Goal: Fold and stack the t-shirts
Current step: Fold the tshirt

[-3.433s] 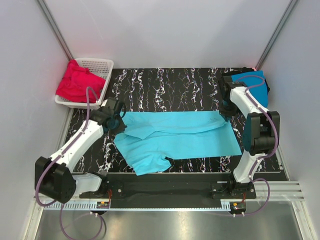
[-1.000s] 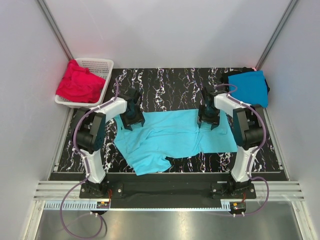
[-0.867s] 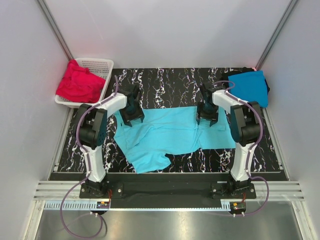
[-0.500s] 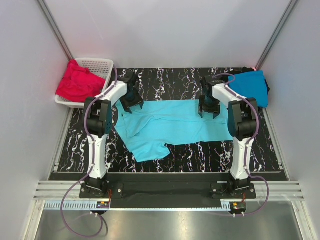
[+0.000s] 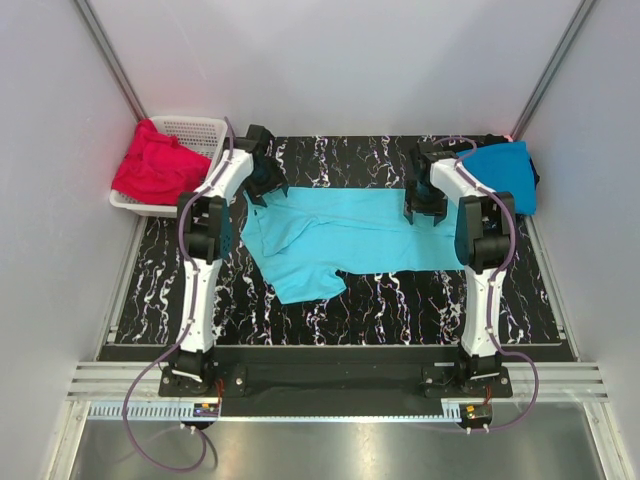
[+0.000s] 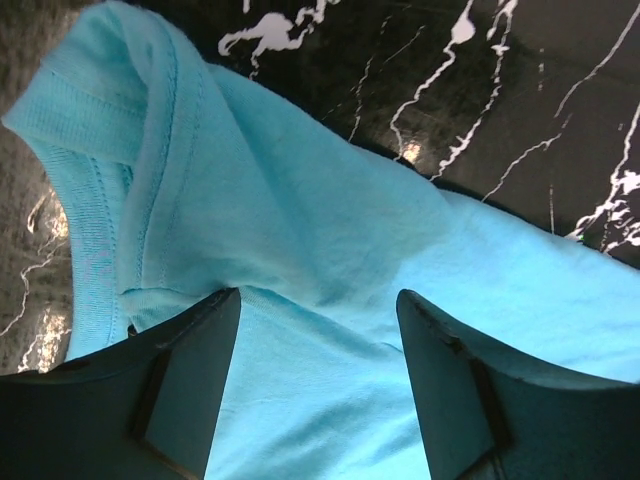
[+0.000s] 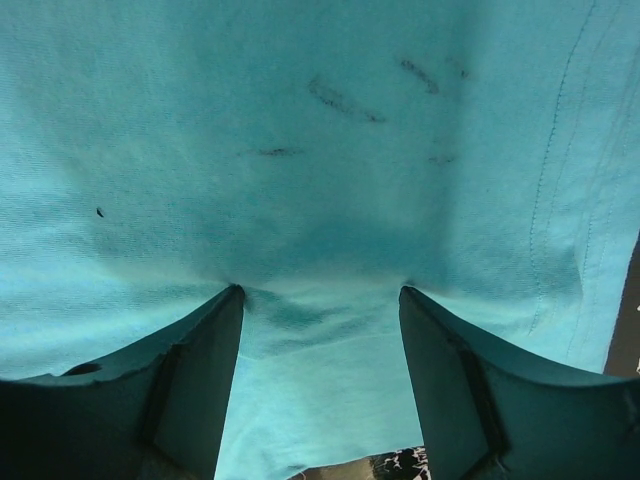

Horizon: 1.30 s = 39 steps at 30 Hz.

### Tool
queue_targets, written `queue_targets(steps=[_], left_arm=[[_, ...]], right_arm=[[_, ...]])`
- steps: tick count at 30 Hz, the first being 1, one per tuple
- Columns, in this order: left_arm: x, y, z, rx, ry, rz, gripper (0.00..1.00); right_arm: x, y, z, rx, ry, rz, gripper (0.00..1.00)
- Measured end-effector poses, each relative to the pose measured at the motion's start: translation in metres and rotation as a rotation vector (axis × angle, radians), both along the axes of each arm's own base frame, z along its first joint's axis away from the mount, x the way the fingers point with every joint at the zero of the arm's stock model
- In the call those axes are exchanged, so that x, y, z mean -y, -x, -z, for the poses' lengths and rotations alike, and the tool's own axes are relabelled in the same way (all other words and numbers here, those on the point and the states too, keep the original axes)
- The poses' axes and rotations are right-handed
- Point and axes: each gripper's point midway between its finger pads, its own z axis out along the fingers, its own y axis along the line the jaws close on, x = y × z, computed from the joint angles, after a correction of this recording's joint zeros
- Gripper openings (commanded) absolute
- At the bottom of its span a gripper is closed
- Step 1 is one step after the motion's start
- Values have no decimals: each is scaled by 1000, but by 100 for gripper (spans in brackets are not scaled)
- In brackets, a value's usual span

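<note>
1. Turquoise t-shirt [image 5: 345,235] is showing plain light turquoise, with a few small dark flecks in the right wrist view.
2. Table [image 5: 340,160] is showing black with white marble veining.
3. Red shirts [image 5: 150,168] are sitting in a white lattice basket [image 5: 203,130].
4. Blue shirt [image 5: 503,175] is reading a deeper, plain blue.
5. Arms [image 5: 200,290] are showing white with black joints; cables [image 5: 130,455] are purple.

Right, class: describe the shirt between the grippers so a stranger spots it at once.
On the black marbled table, between the left gripper and right gripper, lies the light turquoise t-shirt. It alone is spread out; the deeper blue shirt sits far right, the red clothing in the basket.
</note>
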Motion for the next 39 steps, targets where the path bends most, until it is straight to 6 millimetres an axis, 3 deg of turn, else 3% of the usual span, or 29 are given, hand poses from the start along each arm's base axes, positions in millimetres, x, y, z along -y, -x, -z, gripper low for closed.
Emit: queue_targets(steps=[9,12,15,19,22,24,25,27,32,35,39], left_arm=[[-4,-5,-7,89,-8,43,71],[-10,2,-28,149,-19,43,71],[-18,11,-72,253,-28,33,72],[-27,21,-172,501,-17,4,72],[-32,53,-243,681,17,-20,72],[-36,86,-257,725,42,-42,72],[-37,107,-256,729,63,-56,72],[-37,146,-230,691,98,-85,72],[-23,222,-124,453,163,-93,71],[-14,252,-79,326,192,-83,71],[-1,271,-51,261,247,-67,70]], right_arm=[[2,-3,-4,20,12,-6,70],[5,-5,-20,54,23,1,70],[7,-9,-55,137,25,11,70],[7,-10,-121,289,1,31,71],[6,1,-164,396,-22,51,70],[5,16,-180,436,-26,60,70],[3,28,-184,445,-29,58,70],[-3,49,-182,449,-41,53,70],[-5,95,-142,351,-49,62,69],[-4,115,-114,295,-58,83,68],[-2,138,-96,259,-68,103,68]])
